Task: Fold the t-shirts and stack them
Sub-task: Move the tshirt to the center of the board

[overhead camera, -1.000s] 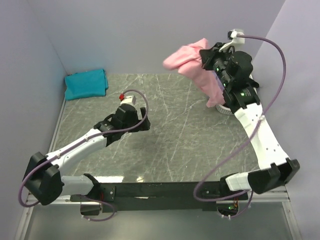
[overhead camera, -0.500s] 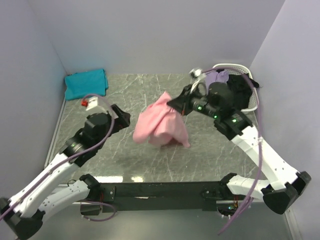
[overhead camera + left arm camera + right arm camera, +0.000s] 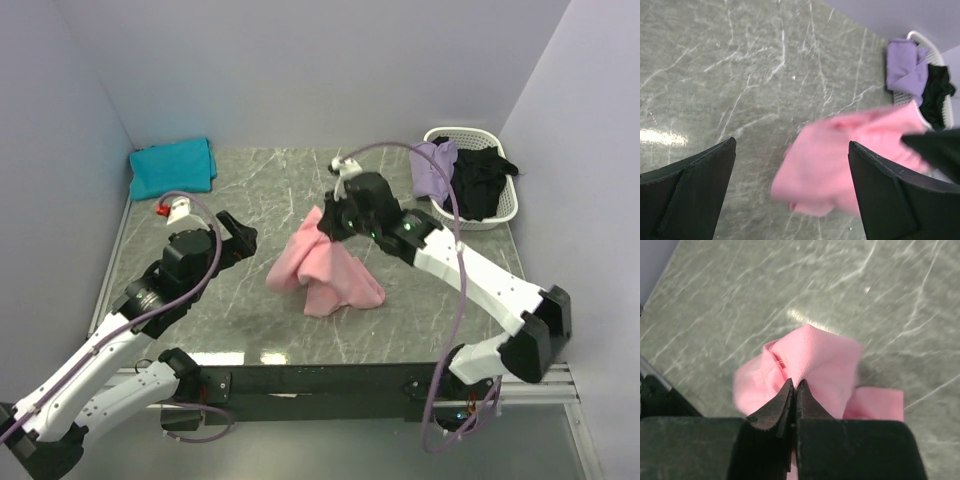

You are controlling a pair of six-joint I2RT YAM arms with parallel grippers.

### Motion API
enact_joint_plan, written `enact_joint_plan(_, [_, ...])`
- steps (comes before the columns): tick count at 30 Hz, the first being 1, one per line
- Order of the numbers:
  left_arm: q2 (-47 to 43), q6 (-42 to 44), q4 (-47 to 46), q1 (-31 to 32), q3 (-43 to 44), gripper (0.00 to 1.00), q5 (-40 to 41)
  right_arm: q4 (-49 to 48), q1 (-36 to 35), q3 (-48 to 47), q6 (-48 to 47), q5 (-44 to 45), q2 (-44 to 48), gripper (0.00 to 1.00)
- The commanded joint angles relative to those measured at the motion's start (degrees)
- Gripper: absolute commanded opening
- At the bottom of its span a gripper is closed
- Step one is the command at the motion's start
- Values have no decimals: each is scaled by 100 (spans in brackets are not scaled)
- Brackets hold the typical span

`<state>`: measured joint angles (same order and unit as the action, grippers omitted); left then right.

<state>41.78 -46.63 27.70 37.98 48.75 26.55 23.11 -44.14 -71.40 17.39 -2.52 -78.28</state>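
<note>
A crumpled light pink t-shirt (image 3: 325, 268) hangs from my right gripper (image 3: 322, 222), its lower part resting on the middle of the table. In the right wrist view the right gripper (image 3: 795, 385) is shut on a pinched fold of the pink t-shirt (image 3: 820, 357). My left gripper (image 3: 240, 232) stands open to the left of the shirt, apart from it. In the left wrist view the left gripper (image 3: 791, 145) holds nothing, and the pink t-shirt (image 3: 840, 160) lies beyond it. A folded teal t-shirt (image 3: 172, 167) lies at the back left corner.
A white basket (image 3: 505, 205) stands at the back right, with a lavender t-shirt (image 3: 433, 165) draped over its left rim and a black t-shirt (image 3: 482, 180) inside. Walls close in the table at the left, back and right.
My right arm has swung the pink t-shirt from above the basket leftward and down onto the table's middle. My left arm has risen and drawn back to the left, still open.
</note>
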Motion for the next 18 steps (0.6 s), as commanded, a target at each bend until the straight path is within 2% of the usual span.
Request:
enact_joint_plan(1, [146,40,-116,17,3,99,-176,175,99,-1165,-490,225,-1054,0])
enact_joint_plan(3, [129,40,-134,26,3,99,-167,263,107,-1385,-254,934,-1564,0])
enact_joint_plan(4, [120,31,-134,17,-6,100,-150,273,99,-1421,-192,1886,-1715,0])
enact_joint_plan(7, [59,58,-81,26,20,99,-106,421,265,-1710,-43,2833,-2304,0])
enact_joint_plan(9, [41,66,-98,26,12,99,-97,370,510,-1904,-7,2977,-2629,0])
enact_joint_plan(10, [49,75,-107,17,3,99,-97,369,607,-1991,36,2986,-2727,7])
enact_joint_plan(11, [76,101,-177,17,-6,99,-140,213,756,-2123,54,3134,-2893,45])
enact_joint_plan(12, [128,102,-169,17,3,99,-184,281,880,-2220,115,3274,-3077,66])
enact_joint_plan(13, [163,102,-178,17,20,99,-193,281,959,-2273,116,3398,-3131,99])
enact_joint_plan(16, [313,172,-195,17,64,99,-281,90,1249,-2231,160,3583,-2975,100])
enact_joint_plan(18, [409,259,-248,17,47,99,-395,27,1398,-1861,195,3487,-2511,100])
